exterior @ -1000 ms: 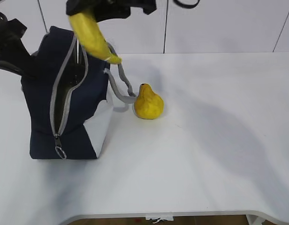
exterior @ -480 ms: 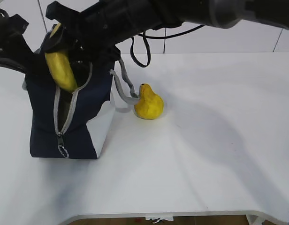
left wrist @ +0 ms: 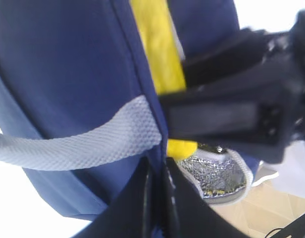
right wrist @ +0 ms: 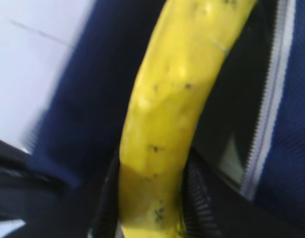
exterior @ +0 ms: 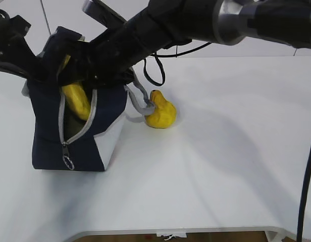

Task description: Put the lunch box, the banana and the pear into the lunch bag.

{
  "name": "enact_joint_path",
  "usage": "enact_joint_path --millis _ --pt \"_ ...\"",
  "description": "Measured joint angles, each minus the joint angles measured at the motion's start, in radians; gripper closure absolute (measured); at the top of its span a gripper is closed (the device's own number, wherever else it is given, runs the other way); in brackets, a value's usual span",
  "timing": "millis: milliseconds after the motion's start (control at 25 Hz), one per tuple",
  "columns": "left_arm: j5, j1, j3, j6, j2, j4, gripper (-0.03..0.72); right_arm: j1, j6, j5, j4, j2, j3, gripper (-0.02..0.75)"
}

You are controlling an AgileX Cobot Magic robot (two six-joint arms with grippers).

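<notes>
Right gripper (right wrist: 147, 218): jaws part-open and closed on the banana (exterior: 77, 101), gripping its lower end in the right wrist view; arm reached across from the far right to the bag's mouth. Left gripper (left wrist: 157, 198): jaws pressed together, pinching the lunch bag's (exterior: 47, 131) navy edge beside a grey webbing handle (left wrist: 78, 144).

Banana: long, curved, yellow with small brown flecks; stood steeply in the bag's open zipper slot, upper part hidden behind the right arm, lower part inside.

Lunch bag: boxy, navy, grey zipper (exterior: 77, 133) parted at the top and joined low near the ring pull (exterior: 68, 162), white side panel; stood at the left of the table (exterior: 221, 166). Silver lining showed in the left wrist view.

Pear (exterior: 159, 111): squat, lumpy, yellow, dark stem; sat on the table just right of the bag, touching a drooping grey handle loop.

Lunch box: not seen.

Open room: bare white tabletop to the right and near side; table's near edge curved across the bottom.
</notes>
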Motion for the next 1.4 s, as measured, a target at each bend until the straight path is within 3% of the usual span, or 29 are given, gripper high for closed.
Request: enact_joint_path --millis 240,360,840,1120,1400 --pt "-0.004 0.000 0.000 0.000 0.000 -0.002 0.694 0.000 0.000 0.023 -0.031 0.000 -0.006 0.293" --pt "-0.004 0.000 0.000 0.000 0.000 -0.002 0.694 -0.002 0.000 0.047 -0.075 -0.007 -0.018 0.261" --pt "-0.004 0.000 0.000 0.000 0.000 0.004 0.694 -0.018 0.167 0.315 -0.574 -0.080 -0.213 0.251" --pt "-0.004 0.000 0.000 0.009 0.000 0.014 0.694 -0.018 0.336 0.428 -0.913 -0.080 -0.228 0.251" --pt "-0.004 0.000 0.000 0.018 0.000 0.020 0.694 -0.019 0.355 0.417 -1.023 -0.041 -0.228 0.251"
